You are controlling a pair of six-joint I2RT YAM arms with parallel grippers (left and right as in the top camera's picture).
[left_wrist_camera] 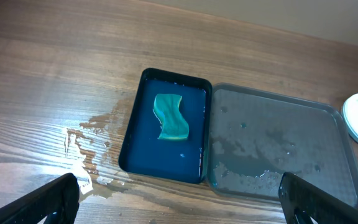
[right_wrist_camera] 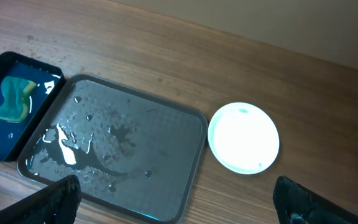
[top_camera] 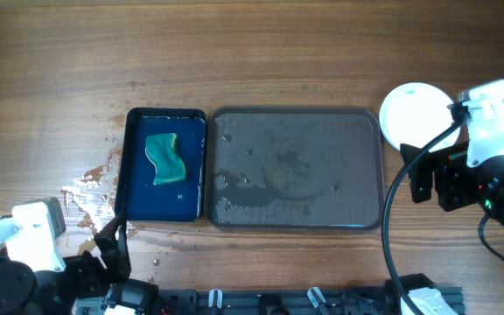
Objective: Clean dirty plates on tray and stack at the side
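Overhead: left gripper (left_wrist_camera: 180, 202) is hovering near-left, right gripper (right_wrist_camera: 179, 202) hovering right beside the plates (top_camera: 414, 114), both gaping wide, empty.

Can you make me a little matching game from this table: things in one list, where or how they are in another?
1 green sponge
2 grey tray
3 white plate
4 spilled water

A on the wood right of the grey tray
B wet, no plate on it
C in the dark-blue tray
D on the wood left of the dark-blue tray

Pairs: 1-C, 2-B, 3-A, 4-D
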